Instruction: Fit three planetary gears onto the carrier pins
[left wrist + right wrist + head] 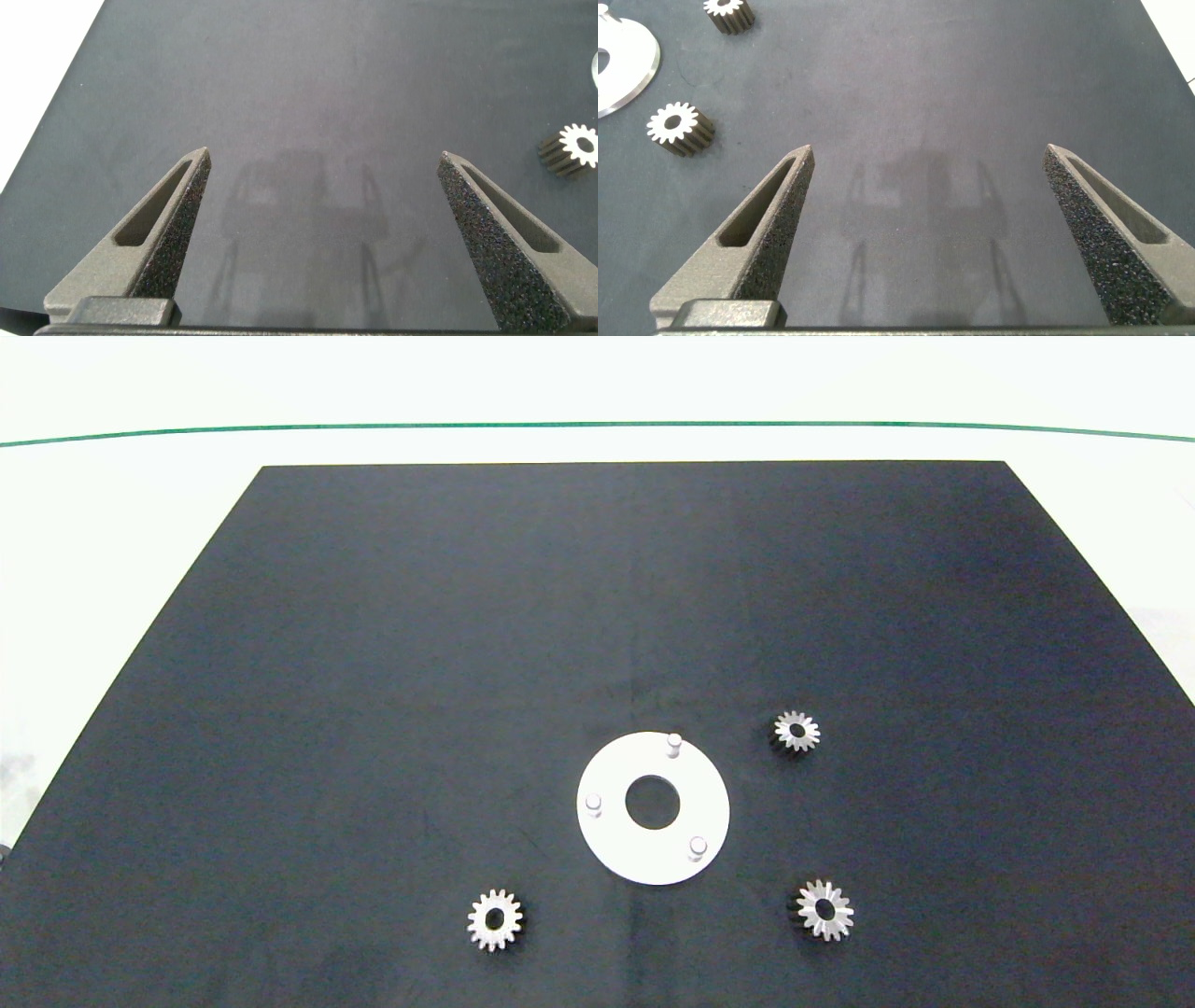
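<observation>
1. While no arm shows in the head view, a flat white disc (653, 807) with a big round hole lies on a black mat (467, 663).
2. Three carrier pins stand up on the disc: one at the far side (674, 744), one at the left (593, 804) and one at the near right (697, 847).
3. All three pins are bare.
4. Three planetary gears lie flat on the mat, each apart from the disc.
5. One gear (796, 732) lies to the right of the disc, on the far side.
6. A second gear (825, 909) lies to the right of the disc, on the near side.
7. The third gear (495, 920) lies on the near left of the disc.
8. The left gripper (325, 159) hangs over bare mat with its fingers wide apart and nothing between them. One gear (572, 149) shows off to its side.
9. The right gripper (928, 154) also hangs over bare mat, fingers wide apart and holding nothing. Two gears (680, 127) (729, 13) and the edge of the disc (631, 75) show off to its side.
10. The mat sits on a white table (112, 504) with a thin green line (597, 426) across the far part.
</observation>
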Controlling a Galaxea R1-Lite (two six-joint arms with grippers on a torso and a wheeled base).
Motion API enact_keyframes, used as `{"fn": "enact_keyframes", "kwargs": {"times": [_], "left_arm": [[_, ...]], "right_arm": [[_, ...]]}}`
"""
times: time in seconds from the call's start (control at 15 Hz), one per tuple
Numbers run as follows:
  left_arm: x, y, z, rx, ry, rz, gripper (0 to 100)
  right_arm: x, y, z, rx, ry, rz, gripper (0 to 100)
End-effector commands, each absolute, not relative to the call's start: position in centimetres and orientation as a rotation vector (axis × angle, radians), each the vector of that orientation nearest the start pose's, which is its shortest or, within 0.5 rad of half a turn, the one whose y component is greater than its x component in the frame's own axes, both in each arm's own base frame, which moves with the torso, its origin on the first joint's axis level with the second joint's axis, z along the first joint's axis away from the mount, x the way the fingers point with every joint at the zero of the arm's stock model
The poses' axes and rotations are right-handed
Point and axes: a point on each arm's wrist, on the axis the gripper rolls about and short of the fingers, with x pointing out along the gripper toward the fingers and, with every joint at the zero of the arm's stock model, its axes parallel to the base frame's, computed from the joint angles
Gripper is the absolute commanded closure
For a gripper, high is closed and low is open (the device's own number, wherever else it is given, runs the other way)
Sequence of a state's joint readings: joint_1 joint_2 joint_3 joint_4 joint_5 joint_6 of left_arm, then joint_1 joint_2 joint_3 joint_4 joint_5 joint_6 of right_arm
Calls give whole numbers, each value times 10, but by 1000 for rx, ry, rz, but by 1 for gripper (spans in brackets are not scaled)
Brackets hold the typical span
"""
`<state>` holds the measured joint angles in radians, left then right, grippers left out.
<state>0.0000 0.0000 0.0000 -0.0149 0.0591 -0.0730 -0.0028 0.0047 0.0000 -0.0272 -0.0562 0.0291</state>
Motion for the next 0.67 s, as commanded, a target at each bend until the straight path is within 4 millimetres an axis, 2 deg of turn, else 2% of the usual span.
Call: {"fn": "enact_keyframes", "kwargs": {"times": [0.07, 0.2, 0.27, 0.33, 0.53, 0.6, 0.67], "left_arm": [[-23, 1, 77, -74, -18, 59, 0], [-26, 1, 88, -63, -51, 51, 0], [-28, 1, 96, -52, -58, 49, 0], [-30, 1, 104, -35, -39, 47, 0], [-41, 2, 156, -8, 69, 26, 0], [-43, 3, 163, -4, 84, 23, 0], [-44, 3, 177, 31, 107, 8, 0]], "right_arm": [[-23, -1, 78, 27, -22, -61, 0], [-22, -1, 76, 27, 15, -48, 0], [-24, -1, 83, 24, 38, -33, 0], [-27, -1, 93, 21, 72, -21, 0], [-34, -4, 141, -16, 151, 46, 0], [-34, -4, 148, -23, 163, 50, 0], [-31, -4, 163, -46, 189, 54, 0]]}}
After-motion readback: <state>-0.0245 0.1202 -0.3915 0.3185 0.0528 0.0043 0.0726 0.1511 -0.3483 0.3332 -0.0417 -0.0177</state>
